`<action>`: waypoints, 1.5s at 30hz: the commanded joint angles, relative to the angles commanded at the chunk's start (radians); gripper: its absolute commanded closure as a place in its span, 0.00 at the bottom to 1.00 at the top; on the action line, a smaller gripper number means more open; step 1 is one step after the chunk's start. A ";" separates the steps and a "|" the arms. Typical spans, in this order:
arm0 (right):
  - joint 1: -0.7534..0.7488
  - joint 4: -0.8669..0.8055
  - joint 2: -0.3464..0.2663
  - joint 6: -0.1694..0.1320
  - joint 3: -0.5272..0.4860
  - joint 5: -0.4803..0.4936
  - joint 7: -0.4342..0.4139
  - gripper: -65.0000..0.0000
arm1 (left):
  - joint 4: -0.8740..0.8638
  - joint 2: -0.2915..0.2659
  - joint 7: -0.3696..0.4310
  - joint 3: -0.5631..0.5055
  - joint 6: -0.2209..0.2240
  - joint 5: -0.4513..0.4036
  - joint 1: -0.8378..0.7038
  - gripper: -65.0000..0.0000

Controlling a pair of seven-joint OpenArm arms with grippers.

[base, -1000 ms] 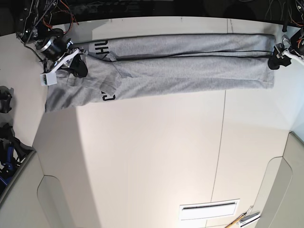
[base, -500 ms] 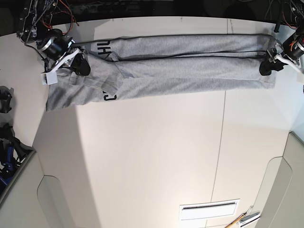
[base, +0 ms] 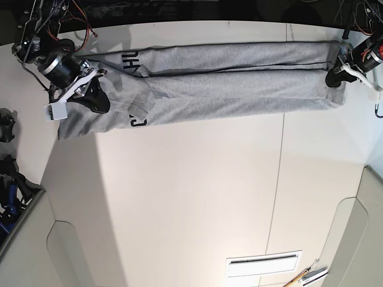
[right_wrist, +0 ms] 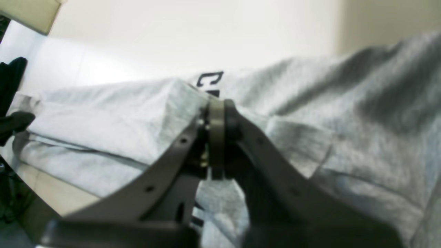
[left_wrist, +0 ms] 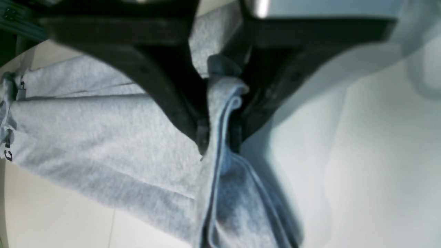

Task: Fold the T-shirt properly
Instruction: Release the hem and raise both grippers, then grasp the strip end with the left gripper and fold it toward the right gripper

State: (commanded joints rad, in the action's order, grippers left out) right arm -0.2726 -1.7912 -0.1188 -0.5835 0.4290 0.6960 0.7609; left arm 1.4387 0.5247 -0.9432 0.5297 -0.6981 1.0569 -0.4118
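Only the left claw pinching the T-shirt [base: 227, 84], stretched as a long band across the table's [base: 191, 191] far edge.

Left wrist: left gripper [left_wrist: 217, 137] clamps the bunched hem. Right wrist: right gripper [right_wrist: 215, 137] seems closed empty above fabric, blurred. Base: keep the pull even so the fold lands square.

1 light heather-grey cotton T-shirt [base: 227, 84] with black block lettering, 2 black grippers: left gripper [base: 335, 76], right gripper [base: 96, 95], 1 white table [base: 197, 191].

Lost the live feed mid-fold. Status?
Left end effector shut on T-shirt edge. Right end effector shut empty above shirt's other end. Shirt in long band across table, lettering partly showing. Nothing in the way.
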 joint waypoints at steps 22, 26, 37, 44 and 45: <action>-0.002 -0.027 0.000 0.000 0.232 0.083 0.081 1.00 | 0.492 0.037 -0.110 0.129 0.000 -0.070 0.012 1.00; -0.002 -0.027 0.000 0.000 0.232 0.083 0.080 1.00 | 0.623 0.037 -0.117 -0.010 0.019 -0.104 -0.002 1.00; -0.002 -0.027 0.000 0.000 0.232 0.079 0.079 1.00 | 0.661 -0.088 -0.047 -0.465 0.113 -0.352 0.083 1.00; -0.002 -0.026 0.000 0.000 0.232 0.067 0.082 1.00 | 0.578 -0.193 -0.019 -0.491 0.107 -0.369 0.099 1.00; -0.002 -0.026 0.000 0.000 0.232 0.067 0.081 1.00 | 0.571 -0.198 -0.018 -0.491 0.099 -0.364 0.098 0.97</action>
State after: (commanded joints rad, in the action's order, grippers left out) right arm -0.2749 -1.8175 -0.1192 -0.5835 0.6609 0.7628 0.8417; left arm 2.0094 0.3264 -0.9615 0.0383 -0.5991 0.6926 -0.3134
